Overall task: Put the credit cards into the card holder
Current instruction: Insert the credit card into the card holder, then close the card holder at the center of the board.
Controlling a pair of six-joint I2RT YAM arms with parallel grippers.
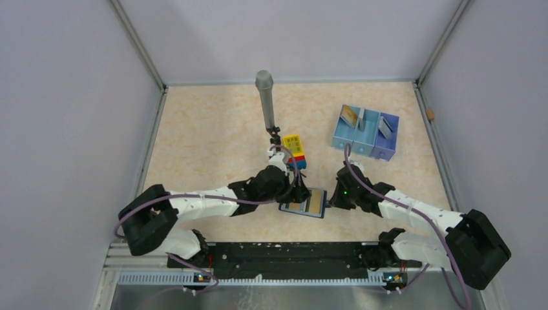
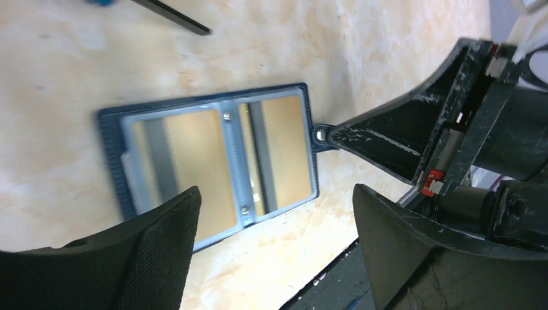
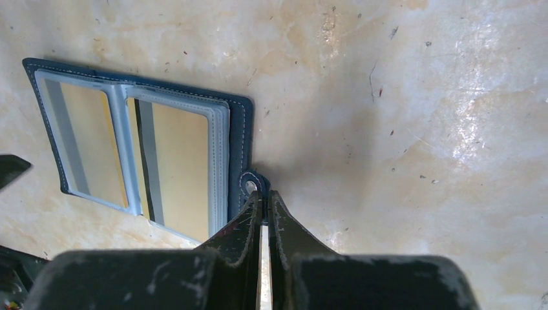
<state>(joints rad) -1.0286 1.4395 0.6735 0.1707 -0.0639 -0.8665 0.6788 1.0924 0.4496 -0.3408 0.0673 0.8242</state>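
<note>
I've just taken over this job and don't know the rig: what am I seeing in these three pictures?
Two robot arms are bolted at the near edge of the table. The overhead picture looks down from behind them; the other two come from cameras on each wrist. On the table are an open navy card holder with gold cards in its clear pockets, a pale blue three-compartment tray holding more cards, a toy brick block and a grey-headed rod. The right tool is shut on the card holder's snap tab; the left tool hangs open above it, holding nothing.
</note>
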